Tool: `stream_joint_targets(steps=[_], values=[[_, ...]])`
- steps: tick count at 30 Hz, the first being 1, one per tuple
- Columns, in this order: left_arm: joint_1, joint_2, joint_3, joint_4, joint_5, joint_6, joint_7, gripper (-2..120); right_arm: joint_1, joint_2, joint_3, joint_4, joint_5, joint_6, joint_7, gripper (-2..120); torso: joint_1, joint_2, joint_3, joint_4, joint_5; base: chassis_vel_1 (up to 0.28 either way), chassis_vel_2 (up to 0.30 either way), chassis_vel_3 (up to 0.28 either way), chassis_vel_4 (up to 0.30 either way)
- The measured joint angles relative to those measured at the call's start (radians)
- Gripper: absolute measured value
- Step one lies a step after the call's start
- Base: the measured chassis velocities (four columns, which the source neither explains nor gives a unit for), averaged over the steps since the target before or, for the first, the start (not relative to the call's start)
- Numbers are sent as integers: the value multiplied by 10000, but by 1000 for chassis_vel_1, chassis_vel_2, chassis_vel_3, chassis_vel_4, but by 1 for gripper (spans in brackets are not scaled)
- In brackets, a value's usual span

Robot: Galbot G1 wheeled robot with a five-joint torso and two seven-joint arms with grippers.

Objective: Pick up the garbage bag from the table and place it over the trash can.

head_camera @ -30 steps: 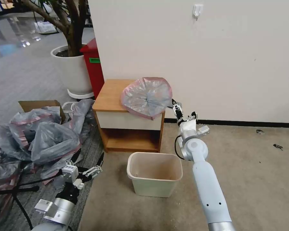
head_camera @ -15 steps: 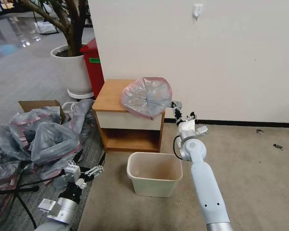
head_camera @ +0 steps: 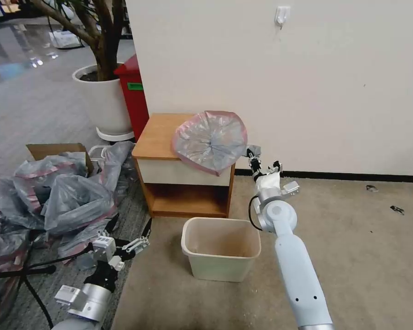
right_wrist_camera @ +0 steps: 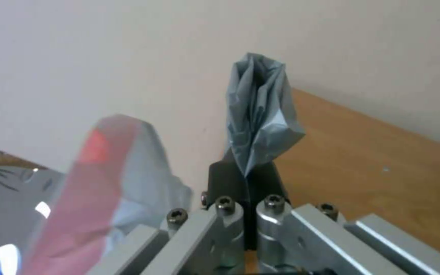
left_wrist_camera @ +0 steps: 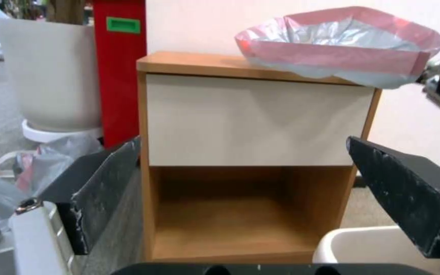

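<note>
The garbage bag [head_camera: 209,141], translucent grey with a pink rim, lies spread on the right part of the wooden table [head_camera: 158,135] and overhangs its front right corner. My right gripper [head_camera: 252,156] is at that corner, shut on a grey fold of the bag [right_wrist_camera: 261,122]; the right wrist view shows its fingers [right_wrist_camera: 268,179] pinched together on the plastic. The cream trash can [head_camera: 221,247] stands open on the floor in front of the table. My left gripper [head_camera: 132,244] hangs low at the left, open, facing the table's [left_wrist_camera: 250,122] drawer front, with the bag [left_wrist_camera: 340,49] above.
A heap of grey-and-pink bags [head_camera: 55,192] and a cardboard box [head_camera: 55,149] lie on the floor at the left, with black cables [head_camera: 27,270] nearby. A red bin [head_camera: 133,96] and white plant pot [head_camera: 103,101] stand behind the table. The wall is close behind.
The bag has slipped slightly toward the table's front right corner along with my right gripper. My left gripper has crept a little to the right.
</note>
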Motion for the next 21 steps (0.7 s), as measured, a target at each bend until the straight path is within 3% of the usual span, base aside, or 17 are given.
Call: stream_joint_targets(steps=[7, 15, 21], values=[[50, -44, 1, -131, 1, -16, 1, 100, -1278, -660, -1055, 2064, -246, -62, 1255, 0, 0, 0, -1, -1, -1, 0, 0, 0, 0], [116, -72, 0, -277, -5, -19, 0, 100, -3092, -1420, -2415, 4148, -931, -559, 3814, 0, 0, 1, -1, -1, -1, 0, 0, 0, 0], [172, -153, -4, -289, -12, -49, 0, 100, -4096, -1745, -2768, 4376, -1695, -796, 4252, 0, 0, 2, -2, -1, -1, 0, 0, 0, 0]])
